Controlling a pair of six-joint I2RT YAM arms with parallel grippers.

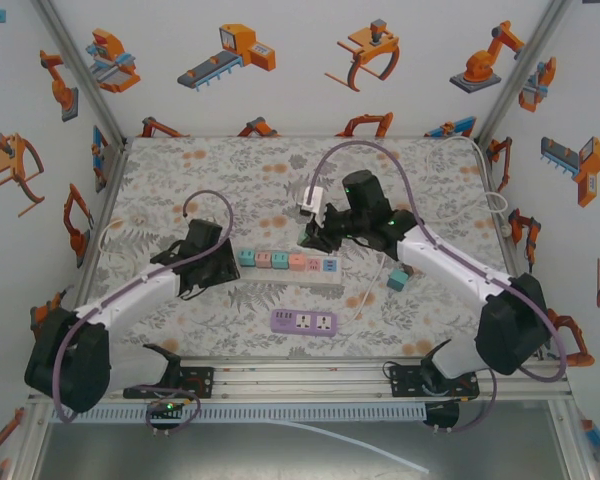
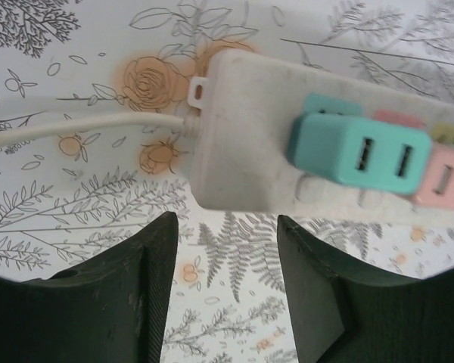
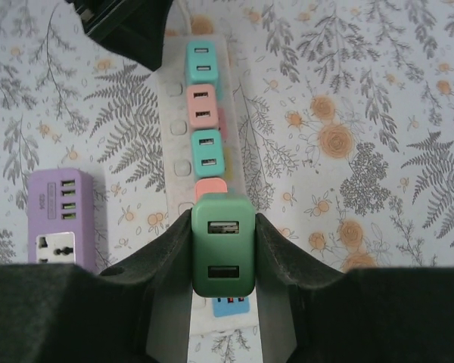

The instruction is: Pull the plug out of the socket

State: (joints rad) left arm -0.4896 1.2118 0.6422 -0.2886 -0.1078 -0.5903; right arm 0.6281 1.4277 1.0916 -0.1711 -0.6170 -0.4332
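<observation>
Worktop (image 1: 230, 170): covered in floral cloth, with walls on three sides printed with robot pictures.

Arms, two: the left reaches in from near left and the right from near right. Both end over the middle.

White power strip (image 1: 280, 278): lies flat, left to right, at the centre of the worktop, with a row of coloured plugs on top. The overhead view gives its full length. The left wrist view adds the cord (image 2: 76, 128) leaving its left end and a small tab beside it.

Purple power strip (image 1: 303, 321): lies flat, nearer than the white one and apart from it. The right wrist view adds its USB ports and one socket.

Left hand (image 2: 225, 223): fingers spread, gripping nothing, just off the white strip's left end and not touching it.

Right hand (image 3: 223, 219): pinching the green plug by its sides, over the right part of the white strip.

Green plug (image 3: 223, 249): two USB slots on its face. It is held in the air, well above the strip. Its pins are not seated.

Teal plug (image 2: 359, 151): first in the row, at the strip's left end.

White wrist camera: mounted on the right hand, with a lead attached.

Teal cube (image 1: 397, 281): loose, right of the white strip, beside the right arm.
</observation>
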